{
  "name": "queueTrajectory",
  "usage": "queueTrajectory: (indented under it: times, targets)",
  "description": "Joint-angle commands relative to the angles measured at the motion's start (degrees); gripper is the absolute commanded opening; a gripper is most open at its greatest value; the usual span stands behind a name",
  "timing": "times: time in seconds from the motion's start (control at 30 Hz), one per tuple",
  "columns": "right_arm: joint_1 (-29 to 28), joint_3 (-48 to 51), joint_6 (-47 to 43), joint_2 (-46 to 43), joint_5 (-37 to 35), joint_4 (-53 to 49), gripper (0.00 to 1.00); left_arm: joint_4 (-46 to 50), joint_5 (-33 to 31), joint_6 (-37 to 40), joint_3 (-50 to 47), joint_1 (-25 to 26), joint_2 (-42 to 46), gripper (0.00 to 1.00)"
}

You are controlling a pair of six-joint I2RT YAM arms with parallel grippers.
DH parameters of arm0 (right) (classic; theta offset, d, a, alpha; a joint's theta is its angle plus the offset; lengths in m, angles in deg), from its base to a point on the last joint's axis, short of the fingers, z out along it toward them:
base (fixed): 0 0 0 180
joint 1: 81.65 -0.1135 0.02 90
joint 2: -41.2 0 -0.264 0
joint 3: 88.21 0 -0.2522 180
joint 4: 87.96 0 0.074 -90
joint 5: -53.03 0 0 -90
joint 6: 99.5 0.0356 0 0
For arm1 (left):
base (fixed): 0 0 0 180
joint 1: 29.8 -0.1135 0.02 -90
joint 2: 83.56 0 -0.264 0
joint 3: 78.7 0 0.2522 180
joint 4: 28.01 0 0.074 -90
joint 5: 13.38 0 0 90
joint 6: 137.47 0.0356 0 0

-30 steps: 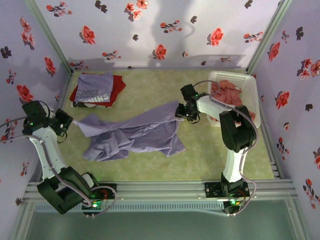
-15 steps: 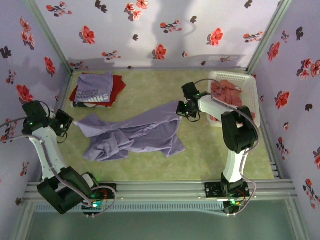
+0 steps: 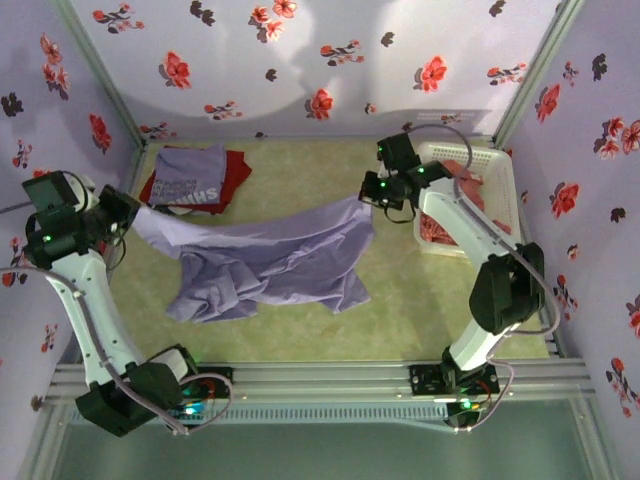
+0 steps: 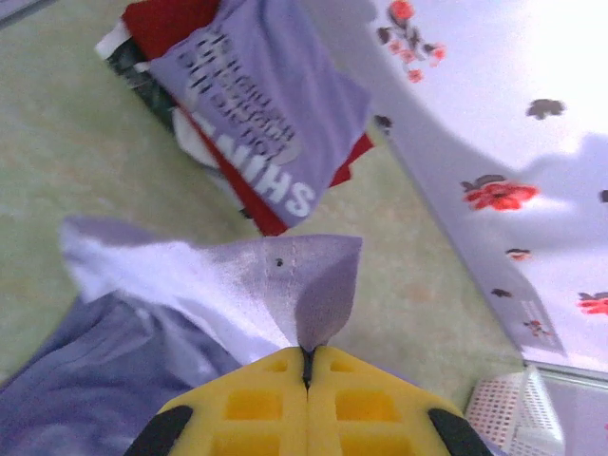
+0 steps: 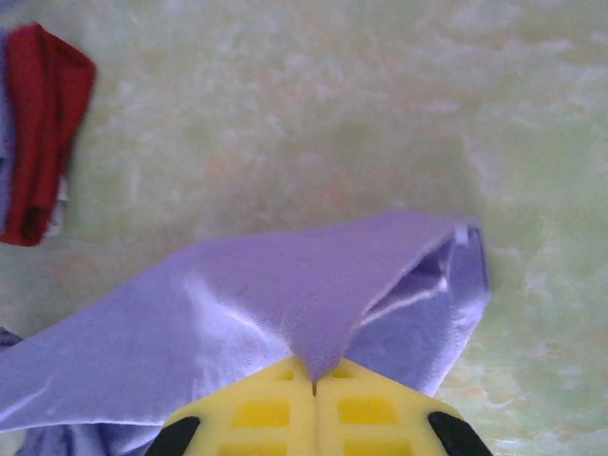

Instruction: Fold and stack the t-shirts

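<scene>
Left wrist: lettered t-shirt point(image 4: 256, 104) atop red t-shirt point(image 4: 166, 19)

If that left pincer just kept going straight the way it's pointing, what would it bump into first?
Beyond the lavender t-shirt pinched in the left pincer, probably the folded stack of t-shirts lying just ahead on the table, though depth is hard to judge.

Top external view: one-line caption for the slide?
Left gripper and right gripper shut on opposite corners of the lavender t-shirt, spread between the folded stack and white basket.
</scene>
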Motion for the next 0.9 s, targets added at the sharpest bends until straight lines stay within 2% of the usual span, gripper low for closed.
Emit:
queueTrajectory:
  times: [0.0, 0.2, 0.4, 0.57, 0.87]
  targets:
    - [0.5, -4.37, -1.11, -3.19, -2.29, -4.05, 0.0, 2.54, 1.52, -1.32, 7.23, 0.74, -1.08, 0.0]
    - [0.61, -10.85, -2.47, -7.06, -6.61, -5.78, 0.0, 4.3, 2.7, -0.97, 18.31, 0.81, -3.91, 0.0]
    - [0.6, -19.96, -4.21, -8.37, -9.58, -9.54, 0.0, 0.88, 4.28, -2.81, 22.49, 0.91, -4.54, 0.0]
    - [0.6, -20.69, -5.16, -13.01, -12.49, -9.26, 0.0, 1.42, 6.51, -3.13, 28.58, 0.94, -6.69, 0.0]
    - [0.52, -20.97, -5.36, -22.76, -13.01, -7.07, 0.0, 0.73, 8.37, -4.63, 40.27, 0.98, -9.39, 0.0]
